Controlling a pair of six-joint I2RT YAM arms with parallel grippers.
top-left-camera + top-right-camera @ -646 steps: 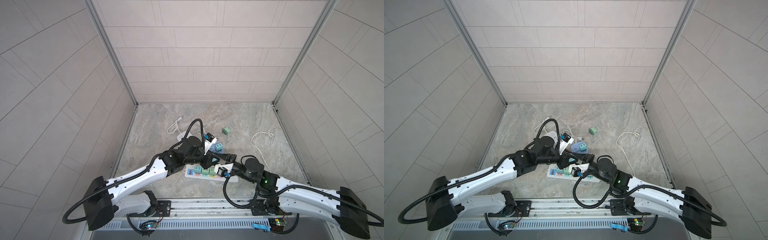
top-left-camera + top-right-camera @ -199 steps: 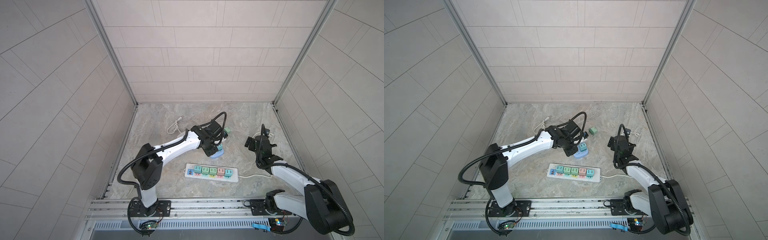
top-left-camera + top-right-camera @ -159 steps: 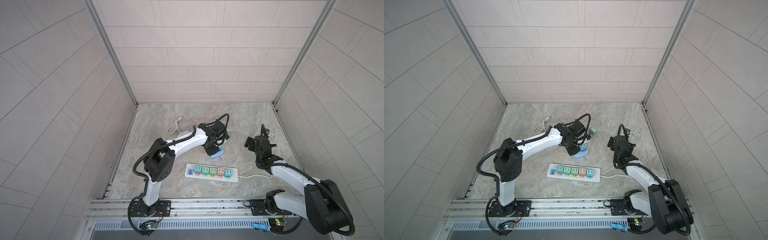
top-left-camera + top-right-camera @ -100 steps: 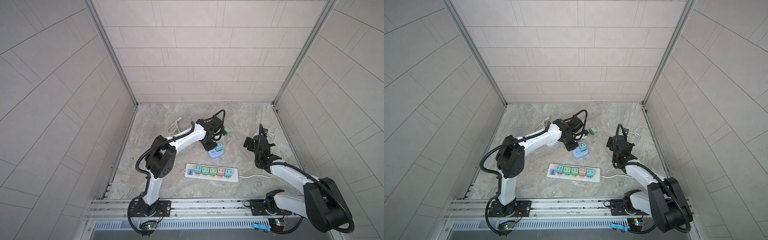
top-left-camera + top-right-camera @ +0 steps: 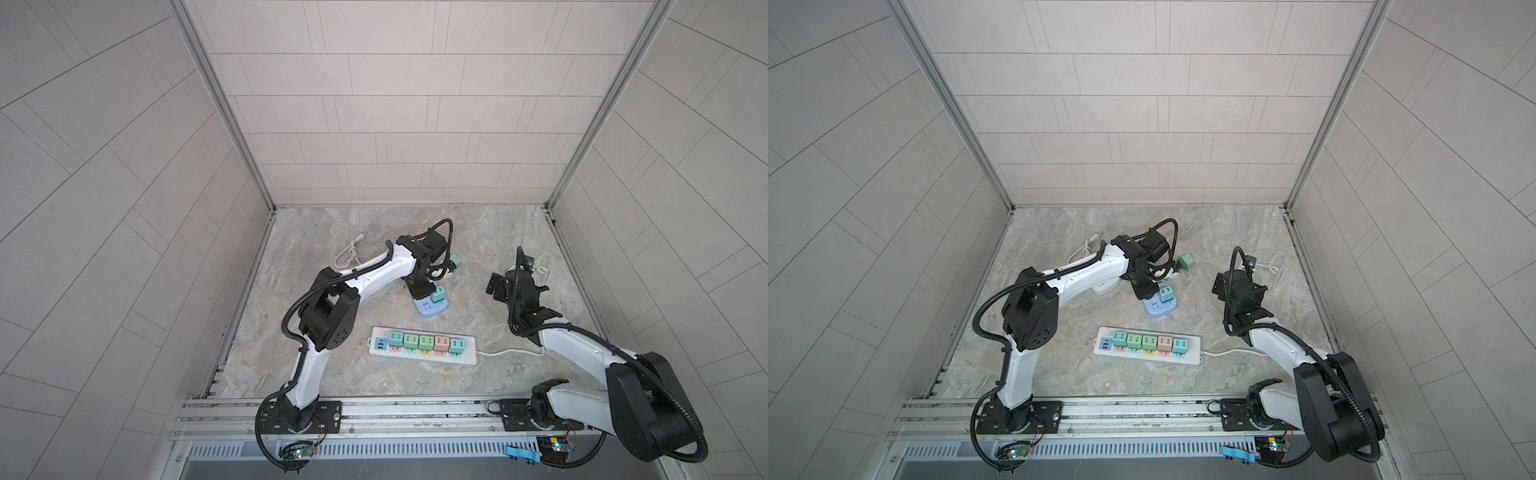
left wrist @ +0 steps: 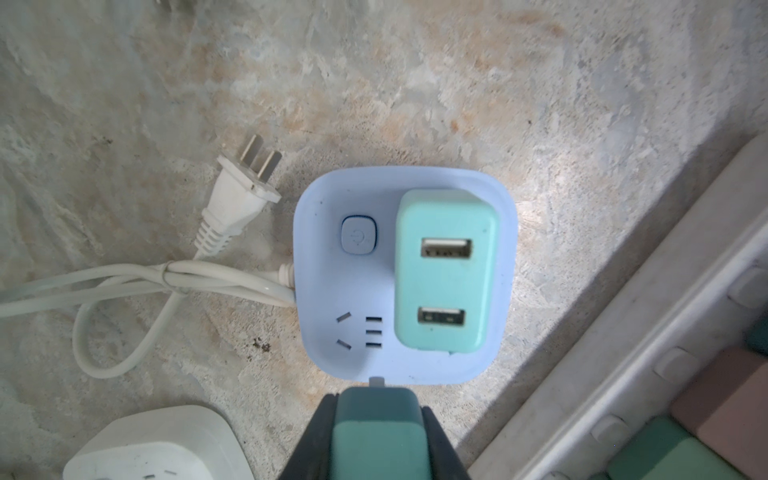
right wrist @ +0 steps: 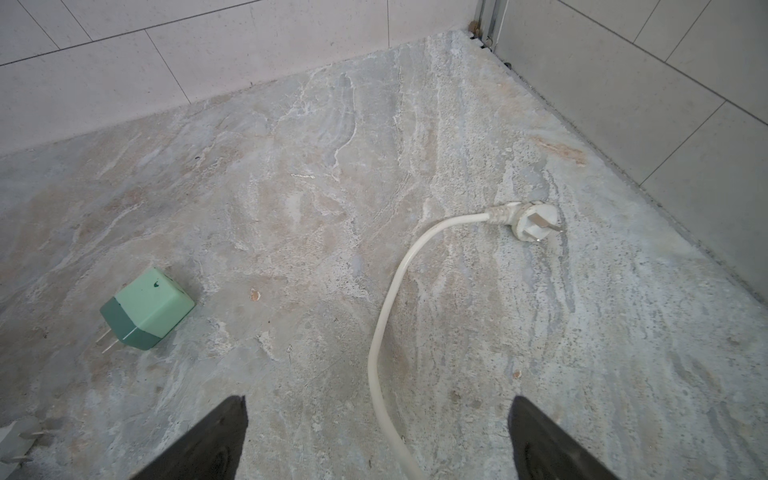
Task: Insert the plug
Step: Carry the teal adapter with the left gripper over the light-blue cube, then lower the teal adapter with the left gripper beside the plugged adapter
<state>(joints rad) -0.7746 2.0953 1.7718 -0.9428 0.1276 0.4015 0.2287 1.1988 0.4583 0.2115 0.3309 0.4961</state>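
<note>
My left gripper is shut on a teal plug, whose prong tip shows just past the near rim of the blue socket cube. A lighter teal USB adapter sits plugged into that cube beside its bare outlet holes. In both top views the left gripper points down at the cube, and the held plug is hidden under it. My right gripper hangs open over the floor at the right, holding nothing.
A white power strip with several coloured adapters lies near the front. A loose green plug lies behind the cube. A white socket cube and white cords with plugs lie around.
Three seconds ago both grippers were at the power strip. Over the last second the left arm's elbow has reached farther out and swung right while its gripper stays over the blue cube. The right arm has barely moved.
</note>
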